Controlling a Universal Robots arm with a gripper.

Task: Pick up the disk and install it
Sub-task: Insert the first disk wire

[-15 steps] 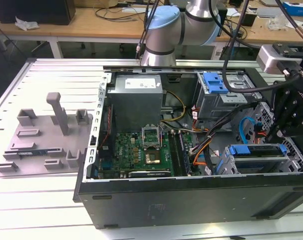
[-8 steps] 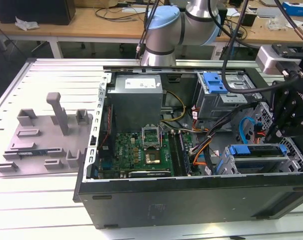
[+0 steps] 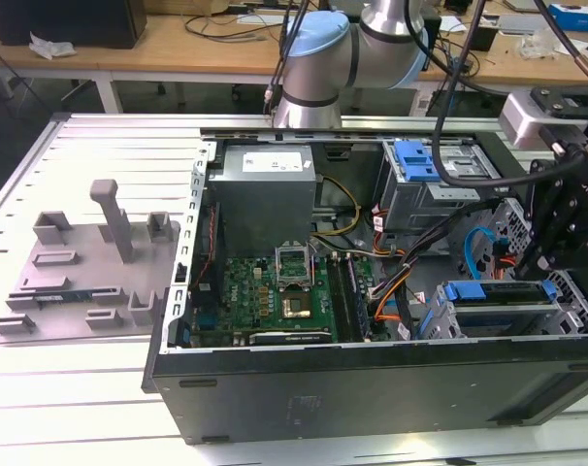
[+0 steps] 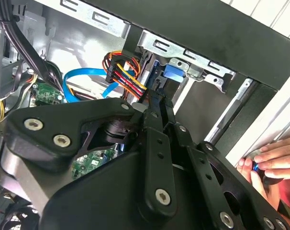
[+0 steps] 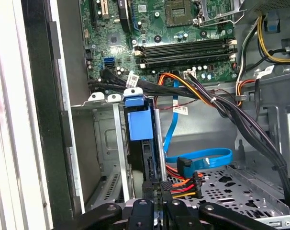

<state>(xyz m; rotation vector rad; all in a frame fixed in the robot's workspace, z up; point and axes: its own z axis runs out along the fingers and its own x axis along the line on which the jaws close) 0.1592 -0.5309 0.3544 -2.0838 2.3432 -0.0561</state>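
Note:
The disk (image 5: pixel 138 123) stands on its thin edge in a slot of the metal drive cage (image 5: pixel 99 143), its bright blue carrier frame toward the motherboard. In the exterior view the disk (image 3: pixel 496 294) lies in the cage at the front corner of the case, on the exterior view's right. My gripper (image 5: pixel 157 207) is shut on the disk's rear edge, one black finger on each flat side. In the second wrist view the fingers (image 4: pixel 157 103) converge just short of the blue carrier (image 4: pixel 171 72). The black gripper (image 3: pixel 551 262) hangs over the cage.
Orange, red and black power leads (image 5: pixel 183 187) and a blue data cable (image 5: pixel 202 155) lie beside the slot. A blue release latch sits on the upper bay. A person's hand (image 4: pixel 272 160) rests at the case's outer edge. A grey fixture (image 3: pixel 90 262) lies outside the case.

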